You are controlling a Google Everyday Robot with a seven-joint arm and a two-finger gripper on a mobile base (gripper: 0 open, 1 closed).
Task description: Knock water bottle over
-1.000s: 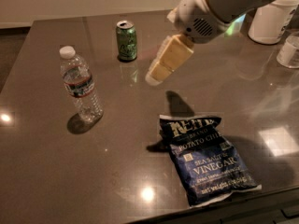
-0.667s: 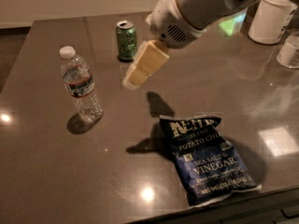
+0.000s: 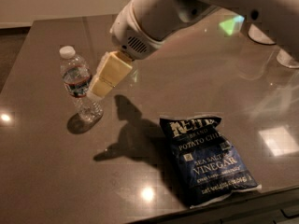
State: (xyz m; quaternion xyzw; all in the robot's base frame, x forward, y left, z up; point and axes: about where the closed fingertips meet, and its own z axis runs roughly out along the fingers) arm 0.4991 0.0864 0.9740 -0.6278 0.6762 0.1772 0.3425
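Note:
The water bottle [image 3: 77, 84], clear ribbed plastic with a white cap and a red-white-blue label band, stands upright on the dark table [image 3: 42, 171] at the left. My gripper [image 3: 96, 92], with cream-coloured fingers held open, reaches down from the white arm [image 3: 159, 13]. Its tip is right beside the bottle's right side at label height. I cannot tell whether it touches the bottle. The gripper holds nothing.
A dark blue bag of potato chips [image 3: 205, 160] lies flat at the front right. White cups or containers [image 3: 261, 35] stand at the back right, partly hidden by the arm. The table's front edge runs close below the bag.
My arm and gripper have swung left and down across the table, from near the green can to the bottle's side. The can is now hidden behind the arm. The bottle still stands.

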